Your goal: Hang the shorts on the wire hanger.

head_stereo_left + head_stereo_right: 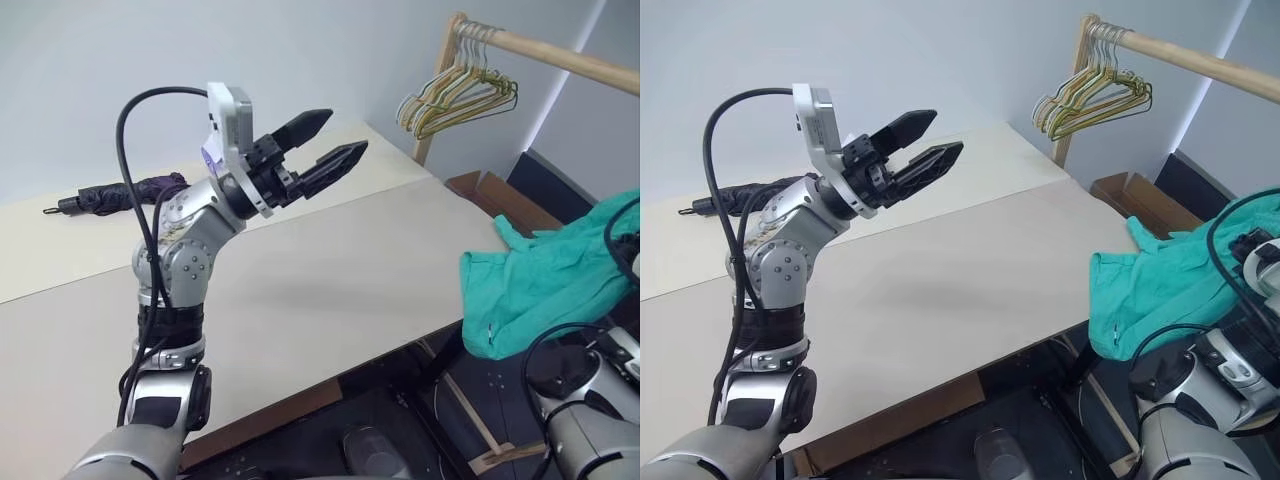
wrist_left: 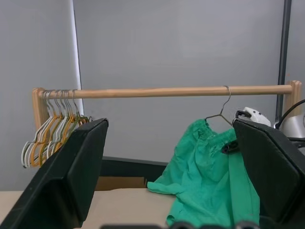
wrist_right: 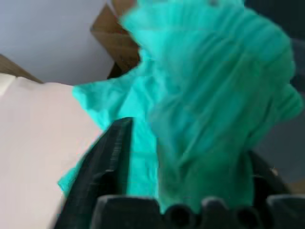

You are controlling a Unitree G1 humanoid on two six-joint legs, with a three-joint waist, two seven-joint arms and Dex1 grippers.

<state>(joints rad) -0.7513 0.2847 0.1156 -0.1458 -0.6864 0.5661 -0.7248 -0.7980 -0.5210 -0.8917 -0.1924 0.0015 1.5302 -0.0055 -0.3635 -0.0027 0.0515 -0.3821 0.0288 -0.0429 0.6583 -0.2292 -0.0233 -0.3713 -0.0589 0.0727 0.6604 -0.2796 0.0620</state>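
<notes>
The teal-green shorts (image 2: 205,176) hang by their gathered waistband from the thin wire hanger (image 2: 220,113), whose hook sits on the wooden rod (image 2: 167,91). Their lower part drapes onto the table's right corner (image 1: 540,285). My right gripper (image 3: 190,143) is at the shorts with its fingers (image 3: 108,162) about half open. Bunched fabric lies between them and hides the other finger. My left gripper (image 1: 320,147) is raised high over the table, open and holding nothing, pointing toward the rod.
A bunch of gold, green and white hangers (image 1: 455,95) hangs at the rod's far end. A dark purple folded umbrella (image 1: 120,195) lies at the back of the beige table (image 1: 330,270). A cardboard box (image 1: 500,195) stands on the floor beyond the table's right corner.
</notes>
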